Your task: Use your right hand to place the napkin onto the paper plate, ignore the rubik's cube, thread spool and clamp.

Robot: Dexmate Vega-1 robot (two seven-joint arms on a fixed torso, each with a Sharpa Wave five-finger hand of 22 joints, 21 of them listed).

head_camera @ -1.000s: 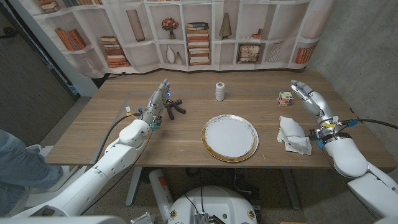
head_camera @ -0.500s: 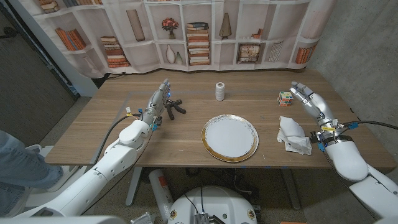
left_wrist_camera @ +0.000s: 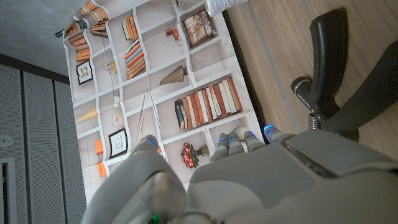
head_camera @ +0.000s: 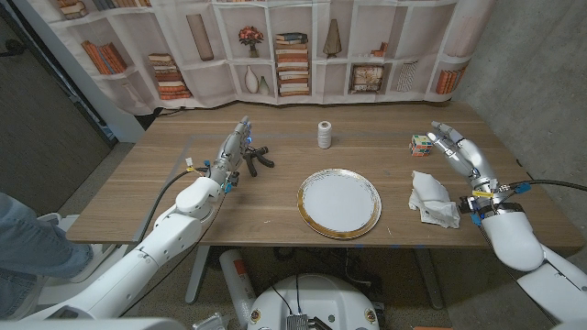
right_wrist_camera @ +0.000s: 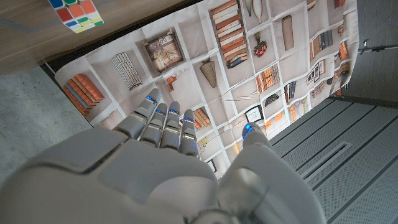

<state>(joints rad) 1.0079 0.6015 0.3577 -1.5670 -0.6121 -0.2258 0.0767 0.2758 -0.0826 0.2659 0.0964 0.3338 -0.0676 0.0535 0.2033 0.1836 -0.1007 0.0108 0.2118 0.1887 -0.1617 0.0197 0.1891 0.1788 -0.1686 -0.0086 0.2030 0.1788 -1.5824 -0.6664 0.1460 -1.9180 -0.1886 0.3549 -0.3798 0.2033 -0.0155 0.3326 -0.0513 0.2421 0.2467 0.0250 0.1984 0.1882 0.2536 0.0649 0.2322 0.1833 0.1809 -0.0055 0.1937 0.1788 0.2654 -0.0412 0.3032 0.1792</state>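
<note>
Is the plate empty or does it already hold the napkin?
Empty. The plate shows a bare white middle; the crumpled napkin lies on the table beside it, apart.

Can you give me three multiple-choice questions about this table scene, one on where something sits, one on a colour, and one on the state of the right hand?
1. Where does the napkin lie?
A. On the paper plate
B. On the table between the paper plate and the right hand
C. Under the clamp

2. What colour is the plate's rim?
A. Gold
B. Blue
C. Red

3. What is the right hand doing?
A. Holding the napkin
B. Gripping the rubik's cube
C. Holding nothing, fingers extended

Answers:
1. B: the head view shows the crumpled white napkin on bare wood, apart from the plate.
2. A: a gold band rings the white centre.
3. C: the hand is beside the rubik's cube, its fingers straight and around nothing.
</note>
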